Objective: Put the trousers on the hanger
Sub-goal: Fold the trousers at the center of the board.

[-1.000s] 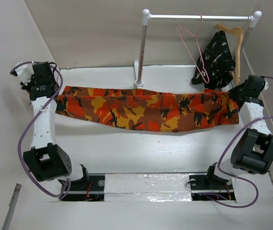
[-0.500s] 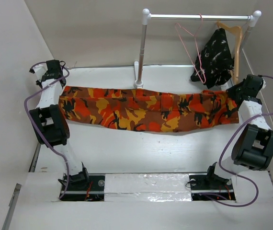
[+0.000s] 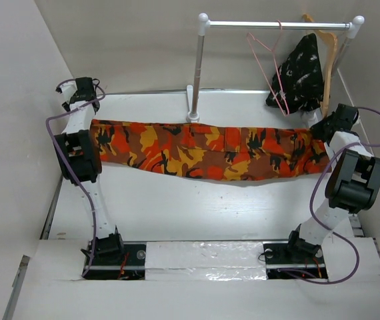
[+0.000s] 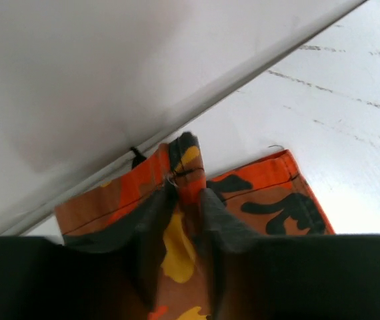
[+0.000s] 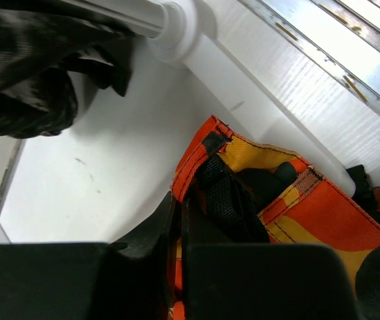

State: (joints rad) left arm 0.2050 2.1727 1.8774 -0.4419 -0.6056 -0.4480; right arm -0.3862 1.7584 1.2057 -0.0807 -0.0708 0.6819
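light: bright, soft and even from above on the white bench (image 3: pixel 197 213)
shadow: you see only a faint one under the trousers (image 3: pixel 203 153)
glare: shiny strip (image 3: pixel 203 257) at the near edge
blur: left tool (image 4: pixel 185 193) and right tool (image 5: pixel 180 200) dark, out of focus up close

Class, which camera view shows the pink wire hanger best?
The top external view: the hanger hangs from the rail, whole outline visible. Neither wrist view shows it.

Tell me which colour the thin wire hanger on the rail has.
The hanger is pink; the top view shows it best.
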